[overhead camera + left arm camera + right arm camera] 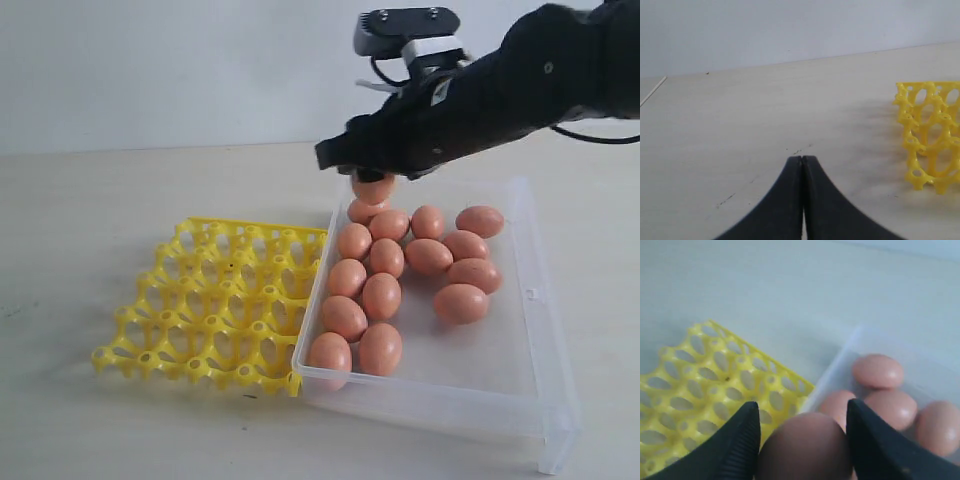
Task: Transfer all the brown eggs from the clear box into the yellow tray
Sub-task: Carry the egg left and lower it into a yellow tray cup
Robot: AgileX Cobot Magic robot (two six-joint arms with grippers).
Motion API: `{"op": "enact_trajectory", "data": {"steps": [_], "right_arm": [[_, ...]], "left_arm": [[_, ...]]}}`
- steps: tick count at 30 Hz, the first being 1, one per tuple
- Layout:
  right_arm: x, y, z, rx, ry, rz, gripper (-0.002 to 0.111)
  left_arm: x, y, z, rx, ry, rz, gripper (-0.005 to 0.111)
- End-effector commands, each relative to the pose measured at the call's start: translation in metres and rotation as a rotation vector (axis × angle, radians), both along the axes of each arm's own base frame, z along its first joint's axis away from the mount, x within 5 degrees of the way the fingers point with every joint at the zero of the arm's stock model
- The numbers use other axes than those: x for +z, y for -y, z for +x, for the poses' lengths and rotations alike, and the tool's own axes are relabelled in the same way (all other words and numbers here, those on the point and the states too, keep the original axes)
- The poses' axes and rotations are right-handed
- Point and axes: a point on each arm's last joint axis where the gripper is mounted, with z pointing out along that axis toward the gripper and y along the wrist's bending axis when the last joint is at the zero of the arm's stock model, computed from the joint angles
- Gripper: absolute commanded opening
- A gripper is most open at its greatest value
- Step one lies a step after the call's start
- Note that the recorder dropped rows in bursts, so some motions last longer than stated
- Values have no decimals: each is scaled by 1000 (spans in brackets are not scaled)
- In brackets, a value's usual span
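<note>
R arm reaches in from the right of the ext. view and hangs over the far-left corner of the clear box [505,365]. The right gripper [802,410] has its 2 black fingers [737,442] 1 on each side of a brown egg [374,189]. Both inner faces press on the shell, so the jaws are closed on it and held wide by the egg. The R wrist cam shows this egg between the tips, w/ part of the tray and the box corner beyond it. In the ext. view the egg sits just above the back-row egg nearest that corner. Can't tell if those 2 touch or are apart.

The other brown eggs [381,296], 15 by my count, lie on the box floor, bunched in its left and far parts. 1 column of approx. 5 runs along the left wall, a 2nd column sits beside it, and the rest spread toward the far-right corner. Most touch a neighbour.

The yellow tray [205,300] lies flat on the table [110,190], left of the box. Its right edge is hard against the box's left wall, and its near-right corner meets the box's front-left corner.

The left gripper [802,165] shows only in its own wrist cam. Its 2 black fingers are pressed together w/ tips meeting, fully closed on each other. It sits well up over bare table, w/ 1 corner of the tray near.
</note>
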Motion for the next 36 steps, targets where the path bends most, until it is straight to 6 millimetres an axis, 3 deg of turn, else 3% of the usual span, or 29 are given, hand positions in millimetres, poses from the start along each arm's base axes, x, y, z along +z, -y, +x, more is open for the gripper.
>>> {"op": "enact_trajectory", "data": {"steps": [1, 5, 8, 17, 23, 36], "right_arm": [[-1, -46, -21, 144, 265, 72, 0], [-19, -86, -23, 218, 403, 222, 0], [-39, -106, -11, 260, 401, 299, 0], [-70, -146, 20, 349, 360, 294, 7], [-90, -157, 42, 324, 333, 242, 7], [-124, -164, 64, 312, 316, 207, 7]], "left_arm": [[3, 0, 0, 0, 23, -11, 0], [3, 0, 0, 0, 23, -11, 0], [3, 0, 0, 0, 23, -11, 0], [3, 0, 0, 0, 23, -11, 0], [3, 0, 0, 0, 23, -11, 0], [3, 0, 0, 0, 23, -11, 0]]}}
